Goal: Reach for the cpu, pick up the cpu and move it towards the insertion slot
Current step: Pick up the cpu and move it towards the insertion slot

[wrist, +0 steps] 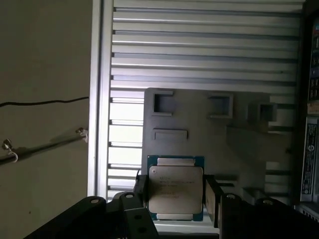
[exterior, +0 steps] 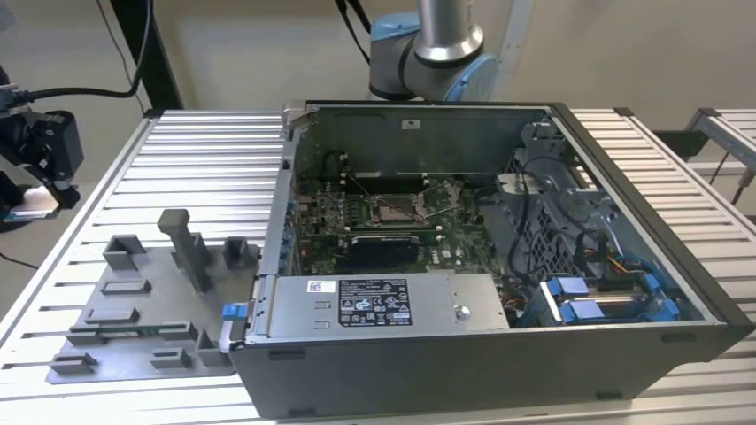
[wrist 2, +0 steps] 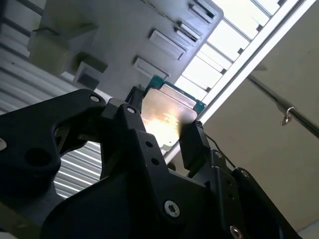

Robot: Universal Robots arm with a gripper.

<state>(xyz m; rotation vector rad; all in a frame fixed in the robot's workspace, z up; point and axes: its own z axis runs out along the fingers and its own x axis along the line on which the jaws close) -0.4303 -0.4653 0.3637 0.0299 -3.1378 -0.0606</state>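
Note:
The cpu (wrist: 175, 191), a flat square chip with a silvery top and a green rim, sits between my gripper's (wrist: 175, 198) two black fingers, which are shut on its opposite edges. In the second wrist view the cpu (wrist 2: 167, 117) glints with reflected light in the same grip of the gripper (wrist 2: 159, 130). In the exterior view the gripper (exterior: 38, 190) hangs at the far left, over the table's left edge and well away from the case. The insertion slot (exterior: 396, 211), a square socket with a shiny frame, lies on the green motherboard (exterior: 336, 217) inside the open computer case (exterior: 473, 354).
A grey fixture plate (exterior: 130, 332) with upright blocks lies on the ribbed metal table (exterior: 201, 168) between the gripper and the case; it also appears beyond the chip as the fixture plate (wrist: 199, 129). Case walls, cables (exterior: 555, 230) and a drive cage surround the motherboard.

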